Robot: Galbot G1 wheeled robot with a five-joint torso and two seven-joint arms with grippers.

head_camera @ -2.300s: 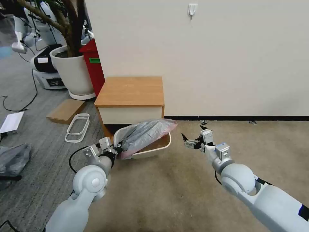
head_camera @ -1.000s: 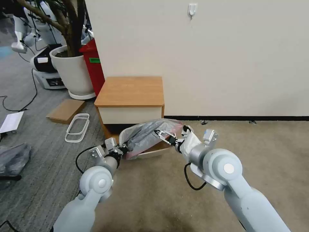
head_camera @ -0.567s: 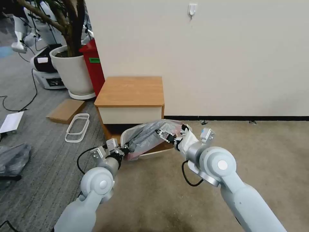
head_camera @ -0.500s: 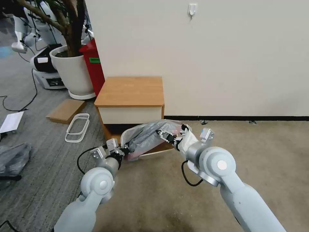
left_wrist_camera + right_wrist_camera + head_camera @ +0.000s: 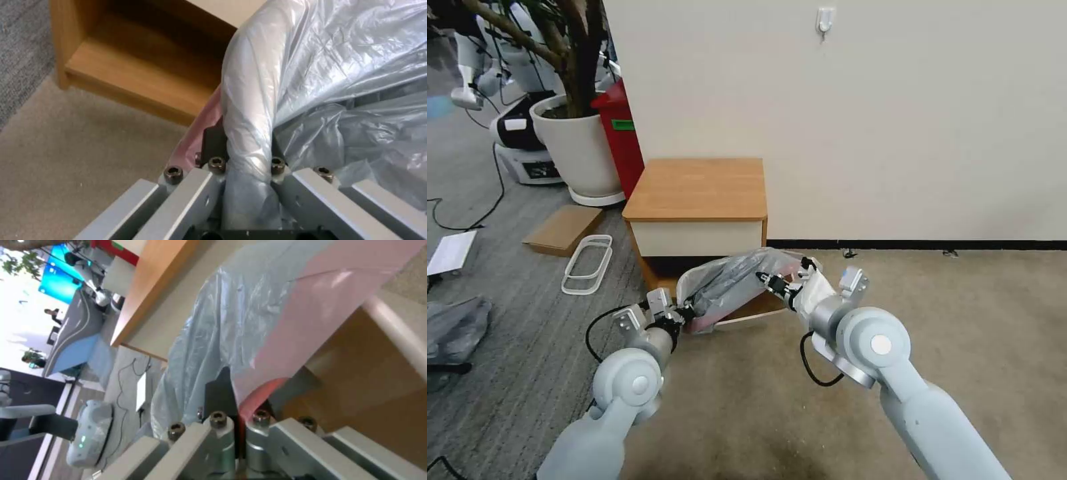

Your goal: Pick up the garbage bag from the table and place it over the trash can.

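The garbage bag (image 5: 730,280), thin grey film with a pink tint, lies bunched across the top of the cream trash can (image 5: 740,319) on the carpet in front of the table (image 5: 697,190). My left gripper (image 5: 684,312) is shut on the bag's near-left edge; in the left wrist view the film (image 5: 311,83) is pinched between the fingers of this gripper (image 5: 245,163). My right gripper (image 5: 766,279) is shut on the bag's right part; in the right wrist view its fingers (image 5: 218,400) clamp the pink film edge (image 5: 311,316) above the can's rim (image 5: 393,331).
A white plant pot (image 5: 577,147) and a red bin (image 5: 620,137) stand left of the table. Cardboard (image 5: 564,229), white frames (image 5: 587,263) and a dark grey sack (image 5: 454,330) lie on the left floor. Bare wall (image 5: 894,120) runs behind, with beige carpet to the right.
My right gripper swung in from the right and closed on the bag's right part. The left arm shifted slightly right, still holding the bag's edge.
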